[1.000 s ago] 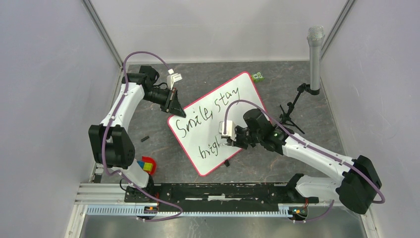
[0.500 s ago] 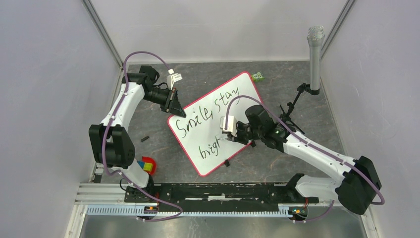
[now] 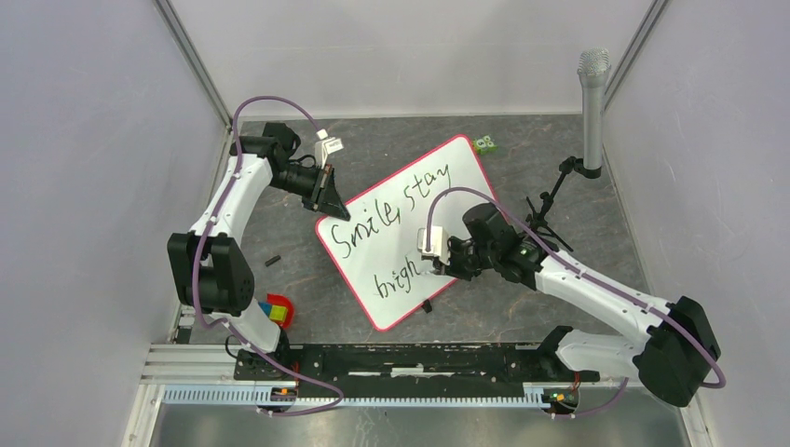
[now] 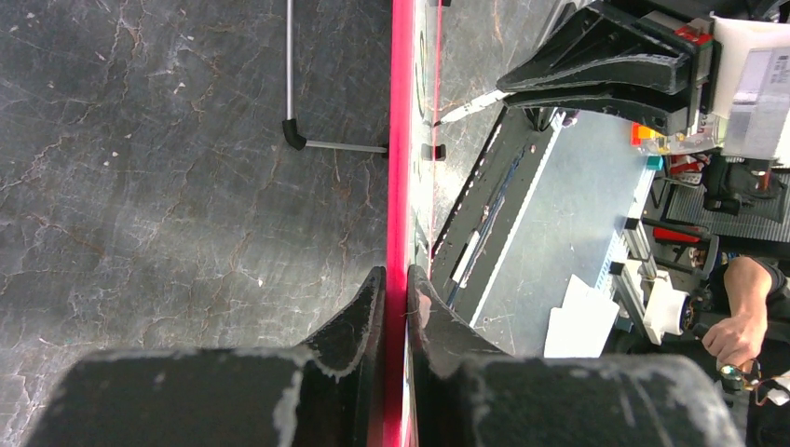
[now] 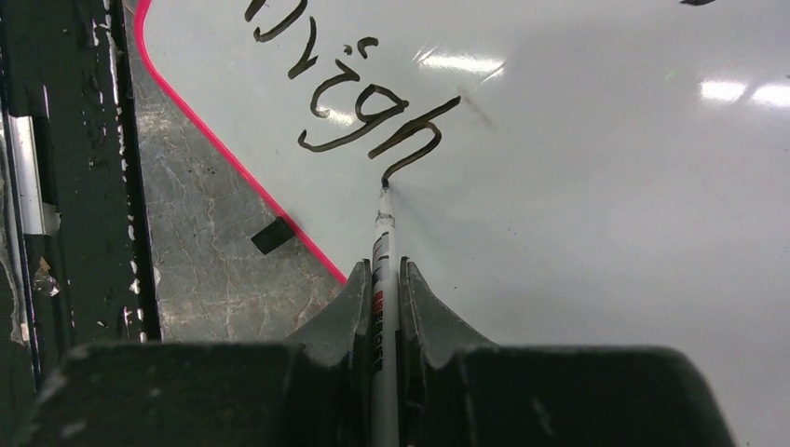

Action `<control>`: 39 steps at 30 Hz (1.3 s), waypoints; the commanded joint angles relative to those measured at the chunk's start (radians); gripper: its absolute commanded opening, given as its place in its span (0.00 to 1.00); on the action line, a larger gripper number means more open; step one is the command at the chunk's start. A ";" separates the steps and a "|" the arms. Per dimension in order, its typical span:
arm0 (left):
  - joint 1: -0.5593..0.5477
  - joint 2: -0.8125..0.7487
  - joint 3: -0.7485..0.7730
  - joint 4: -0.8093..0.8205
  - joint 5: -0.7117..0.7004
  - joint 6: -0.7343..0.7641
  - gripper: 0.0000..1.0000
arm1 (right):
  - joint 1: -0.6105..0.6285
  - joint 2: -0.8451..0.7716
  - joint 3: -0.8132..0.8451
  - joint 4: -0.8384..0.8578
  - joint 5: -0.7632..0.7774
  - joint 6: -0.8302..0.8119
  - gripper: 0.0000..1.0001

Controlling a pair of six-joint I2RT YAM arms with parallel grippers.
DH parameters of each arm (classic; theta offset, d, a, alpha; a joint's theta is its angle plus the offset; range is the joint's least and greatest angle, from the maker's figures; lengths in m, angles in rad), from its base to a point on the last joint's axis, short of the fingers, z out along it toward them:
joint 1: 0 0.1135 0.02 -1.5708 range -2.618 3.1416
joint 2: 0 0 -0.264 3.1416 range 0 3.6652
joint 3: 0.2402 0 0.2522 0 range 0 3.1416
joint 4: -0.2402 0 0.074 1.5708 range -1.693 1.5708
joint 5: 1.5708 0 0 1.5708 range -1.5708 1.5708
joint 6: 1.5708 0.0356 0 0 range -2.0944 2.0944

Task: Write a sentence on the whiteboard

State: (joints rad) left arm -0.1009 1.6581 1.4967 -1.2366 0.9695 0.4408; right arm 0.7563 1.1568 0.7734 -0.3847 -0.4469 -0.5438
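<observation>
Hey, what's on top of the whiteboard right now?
Black handwriting: "Smile, stay", and below it "brigh". The marker, held by the right gripper, touches the last letter. That arm covers the whiteboard beside it.

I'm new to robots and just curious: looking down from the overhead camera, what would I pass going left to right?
Colourful toy → left hand, gripping the whiteboard → right hand, holding a marker → small green block → grey microphone.
</observation>
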 commanded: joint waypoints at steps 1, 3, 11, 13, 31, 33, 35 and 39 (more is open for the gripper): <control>-0.017 0.009 0.033 0.037 -0.050 0.029 0.02 | -0.008 -0.016 0.097 -0.015 -0.014 0.005 0.00; -0.017 0.005 0.031 0.038 -0.051 0.030 0.02 | -0.014 -0.012 0.118 -0.014 -0.017 0.010 0.00; -0.017 0.000 0.030 0.038 -0.052 0.033 0.02 | -0.020 0.027 0.127 0.026 0.017 0.005 0.00; -0.017 -0.001 0.030 0.038 -0.051 0.033 0.02 | -0.021 0.033 0.121 0.032 0.024 0.000 0.00; -0.017 0.011 0.033 0.038 -0.047 0.035 0.02 | -0.086 0.032 0.126 -0.016 0.052 -0.057 0.00; -0.017 0.012 0.033 0.038 -0.046 0.034 0.02 | -0.086 0.030 0.147 -0.018 0.029 -0.050 0.00; -0.017 0.012 0.034 0.037 -0.047 0.034 0.02 | -0.084 0.028 0.166 -0.022 0.002 -0.045 0.00; -0.017 0.010 0.033 0.038 -0.046 0.035 0.02 | -0.084 0.034 0.197 -0.016 -0.033 -0.033 0.00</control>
State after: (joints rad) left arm -0.1036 1.6581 1.4990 -1.2369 0.9684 0.4404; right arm 0.6777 1.1923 0.9024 -0.4198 -0.4351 -0.5812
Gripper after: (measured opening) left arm 0.157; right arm 0.153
